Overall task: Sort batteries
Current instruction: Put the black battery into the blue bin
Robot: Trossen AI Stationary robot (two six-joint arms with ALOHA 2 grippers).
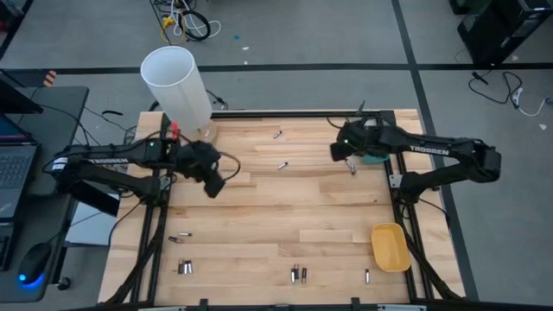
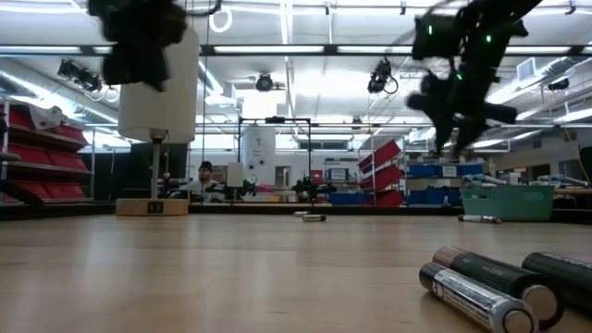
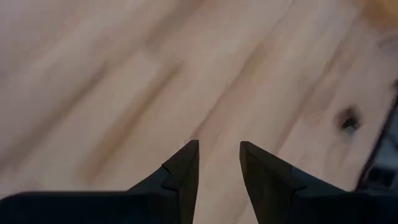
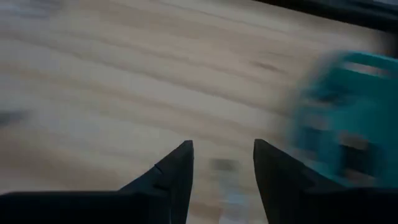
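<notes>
Several small batteries lie scattered on the wooden table: one (image 1: 276,134) at the far side, one (image 1: 282,165) near the middle, and others along the near edge (image 1: 298,275), (image 1: 184,268). My right gripper (image 4: 222,146) hangs open above the far right of the table, next to a teal tray (image 4: 342,137). A blurred battery (image 4: 224,165) lies on the wood below the gap between its fingers, also seen from above (image 1: 352,168). My left gripper (image 3: 219,146) hangs open over bare wood at the far left (image 1: 216,186), with nothing between its fingers.
A yellow tray (image 1: 390,246) sits at the near right. A tall white cylinder (image 1: 177,86) stands on a post at the far left corner. Three batteries (image 2: 481,282) lie close to the low camera. Bare wood spans the table's middle.
</notes>
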